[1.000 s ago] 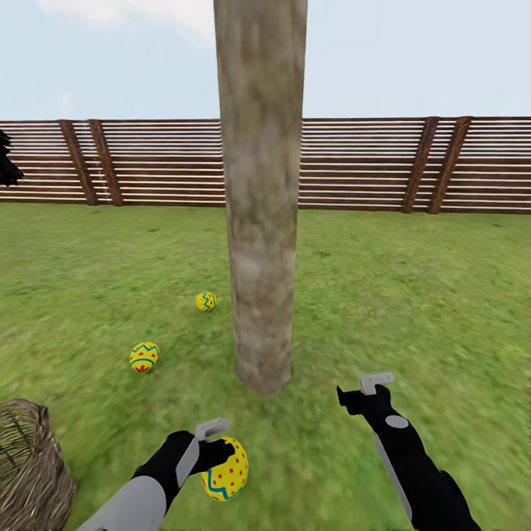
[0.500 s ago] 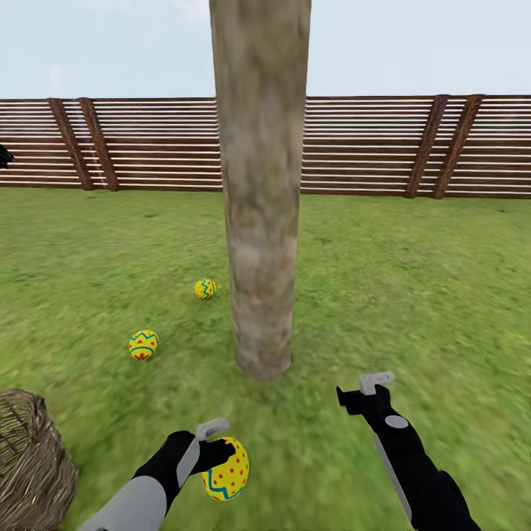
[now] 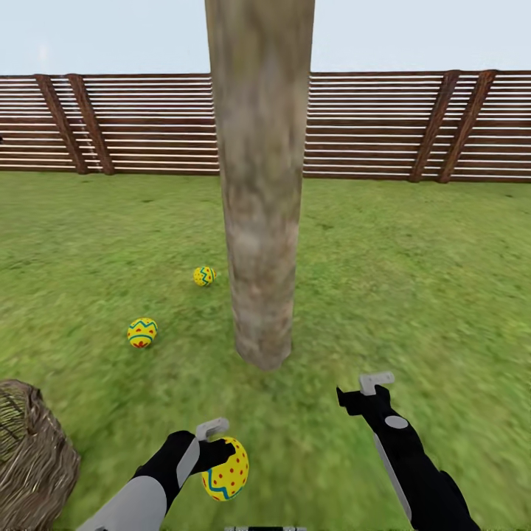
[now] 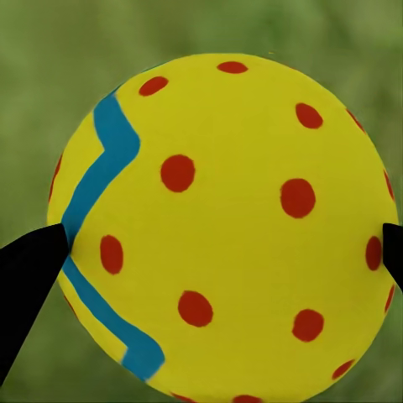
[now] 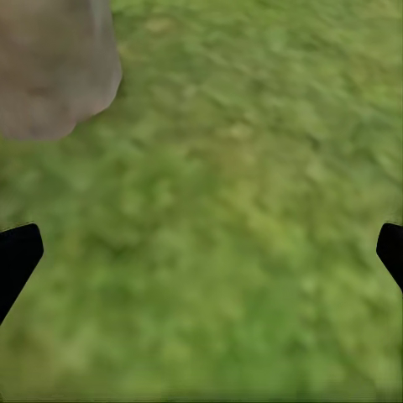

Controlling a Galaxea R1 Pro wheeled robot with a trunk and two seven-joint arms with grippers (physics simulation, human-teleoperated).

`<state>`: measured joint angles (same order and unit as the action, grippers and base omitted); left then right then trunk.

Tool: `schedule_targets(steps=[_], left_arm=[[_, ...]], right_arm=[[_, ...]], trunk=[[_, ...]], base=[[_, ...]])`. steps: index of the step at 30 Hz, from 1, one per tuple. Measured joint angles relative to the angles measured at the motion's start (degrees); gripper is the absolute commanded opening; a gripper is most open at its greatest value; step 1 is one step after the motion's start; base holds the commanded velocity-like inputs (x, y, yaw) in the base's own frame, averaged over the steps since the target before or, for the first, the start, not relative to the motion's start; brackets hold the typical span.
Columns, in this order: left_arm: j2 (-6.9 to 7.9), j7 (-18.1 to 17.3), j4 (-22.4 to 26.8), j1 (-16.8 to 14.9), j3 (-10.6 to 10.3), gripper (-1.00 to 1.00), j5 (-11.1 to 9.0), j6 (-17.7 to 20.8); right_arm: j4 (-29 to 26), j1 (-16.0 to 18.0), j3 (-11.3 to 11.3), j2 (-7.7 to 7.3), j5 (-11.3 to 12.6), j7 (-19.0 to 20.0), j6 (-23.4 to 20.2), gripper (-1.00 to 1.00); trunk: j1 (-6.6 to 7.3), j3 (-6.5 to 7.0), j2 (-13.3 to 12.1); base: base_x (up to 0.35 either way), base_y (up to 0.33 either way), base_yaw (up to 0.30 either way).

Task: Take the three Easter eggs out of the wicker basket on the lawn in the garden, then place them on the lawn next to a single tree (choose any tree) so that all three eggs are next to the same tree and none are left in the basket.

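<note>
A pale grey-brown tree [image 3: 259, 192] trunk rises from the lawn [image 3: 413, 280] straight ahead. Two yellow Easter eggs lie on the grass to its left: one [image 3: 204, 276] close beside the trunk, another [image 3: 142, 332] farther left and nearer me. My left gripper [image 3: 214, 442] is shut on a third egg [image 3: 227, 469], yellow with red dots and a blue zigzag [image 4: 222, 231], held above the grass short of the trunk. The wicker basket [image 3: 33, 461] stands at the lower left, partly cut off. My right gripper [image 3: 361, 389] is open over bare grass [image 5: 235, 235], right of the trunk base [image 5: 50, 71].
A brown slatted wooden fence [image 3: 383, 125] closes the garden behind the tree. Open grass spreads to the right of the trunk and between the trunk and my arms.
The whole view has shifted: trunk, fence, eggs and basket sit higher, so the camera has tilted down. Both arms keep their pose, the left still holding the egg.
</note>
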<state>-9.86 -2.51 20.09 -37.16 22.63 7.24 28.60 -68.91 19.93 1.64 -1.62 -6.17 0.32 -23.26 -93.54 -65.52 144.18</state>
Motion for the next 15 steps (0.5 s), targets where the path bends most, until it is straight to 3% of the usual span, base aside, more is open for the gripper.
schedule_targets(steps=[8,15], left_arm=[[0.05,-0.05,0.07,0.00,0.00,-1.00,-0.06,0.00],[0.08,-0.31,0.08,0.00,0.01,-1.00,-0.19,0.00]], right_arm=[[0.00,0.00,0.00,0.00,0.00,0.00,-0.01,1.00],[0.09,0.00,0.00,0.00,0.00,0.00,-0.04,1.00]], trunk=[[-0.21,-1.77,0.11],[-0.20,-1.78,0.11]], base=[[0.000,0.000,0.000],[0.000,0.000,0.000]])
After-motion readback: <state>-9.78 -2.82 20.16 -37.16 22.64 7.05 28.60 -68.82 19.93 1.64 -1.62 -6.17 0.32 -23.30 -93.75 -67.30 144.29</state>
